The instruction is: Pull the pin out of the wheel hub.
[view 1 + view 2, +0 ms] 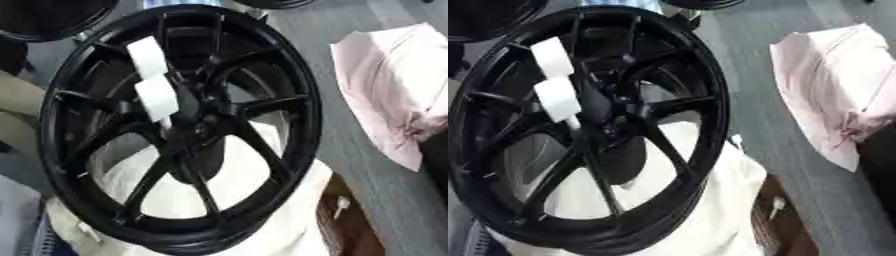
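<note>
- Filling most of both views: black alloy wheel (179, 125), spoked, lying face up, its lower rim bedded on a cream cloth (262, 220); judged to be placed so that the hub faces the robot.
- Lying right of the wheel, apart from it: pale pink cloth (829, 95), crumpled on the grey floor (350, 165).
- Showing at the upper left corner: part of a second black rim (48, 17), not involved.
- Crossing the upper spokes toward the centre: white two-part piece (156, 82), its lower end narrowing to a thin stem at the wheel hub (197, 127). It is probably the pin with its handle, not yet withdrawn, though what it is cannot be settled.
- Overlapping the hub just beside that stem: dark shape (601, 112), possibly a black robot hand. Which hand, and whether fingers are open or curled, cannot be told; no other hand shows.
</note>
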`<state>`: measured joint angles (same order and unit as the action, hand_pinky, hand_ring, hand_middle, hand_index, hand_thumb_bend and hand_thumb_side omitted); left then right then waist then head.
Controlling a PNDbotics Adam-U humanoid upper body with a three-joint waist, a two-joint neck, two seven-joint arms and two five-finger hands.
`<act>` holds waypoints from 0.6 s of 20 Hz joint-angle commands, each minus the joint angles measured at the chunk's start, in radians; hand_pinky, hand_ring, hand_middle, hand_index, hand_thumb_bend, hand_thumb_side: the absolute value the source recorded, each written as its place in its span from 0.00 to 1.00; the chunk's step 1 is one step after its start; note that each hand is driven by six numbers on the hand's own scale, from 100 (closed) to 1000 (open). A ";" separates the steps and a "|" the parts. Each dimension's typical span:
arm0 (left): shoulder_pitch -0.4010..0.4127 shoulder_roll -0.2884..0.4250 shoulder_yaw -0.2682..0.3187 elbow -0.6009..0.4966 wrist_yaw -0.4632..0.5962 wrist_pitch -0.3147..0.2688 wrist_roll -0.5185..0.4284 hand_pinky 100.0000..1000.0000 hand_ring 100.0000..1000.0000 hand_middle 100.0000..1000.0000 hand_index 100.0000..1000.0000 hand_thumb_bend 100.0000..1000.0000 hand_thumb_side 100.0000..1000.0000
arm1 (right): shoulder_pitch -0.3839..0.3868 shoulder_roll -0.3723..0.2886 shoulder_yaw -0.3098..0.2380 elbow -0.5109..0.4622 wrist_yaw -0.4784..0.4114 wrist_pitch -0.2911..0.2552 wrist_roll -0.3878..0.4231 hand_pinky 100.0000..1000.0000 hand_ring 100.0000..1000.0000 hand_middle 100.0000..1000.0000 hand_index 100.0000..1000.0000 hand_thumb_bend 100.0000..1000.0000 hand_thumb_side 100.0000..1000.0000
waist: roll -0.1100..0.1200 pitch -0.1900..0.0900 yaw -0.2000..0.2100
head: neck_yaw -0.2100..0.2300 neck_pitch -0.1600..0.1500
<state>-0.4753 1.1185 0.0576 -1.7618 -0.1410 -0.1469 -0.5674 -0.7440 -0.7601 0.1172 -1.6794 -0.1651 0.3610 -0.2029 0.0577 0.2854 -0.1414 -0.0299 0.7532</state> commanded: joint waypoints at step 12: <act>-0.098 0.107 -0.221 -0.201 0.097 0.292 0.075 0.72 0.66 0.72 0.81 0.63 0.80 | -0.012 -0.030 -0.001 -0.002 0.001 0.007 0.005 0.86 0.78 0.77 0.82 0.14 0.46 | 0.016 -0.016 -0.018 | -0.011 -0.028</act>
<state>-0.5588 1.1771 -0.1562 -1.9251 -0.0677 0.1114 -0.4999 -0.7389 -0.7602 0.1232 -1.6760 -0.1663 0.3663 -0.1983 0.0774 0.2853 -0.1592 -0.0375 0.7395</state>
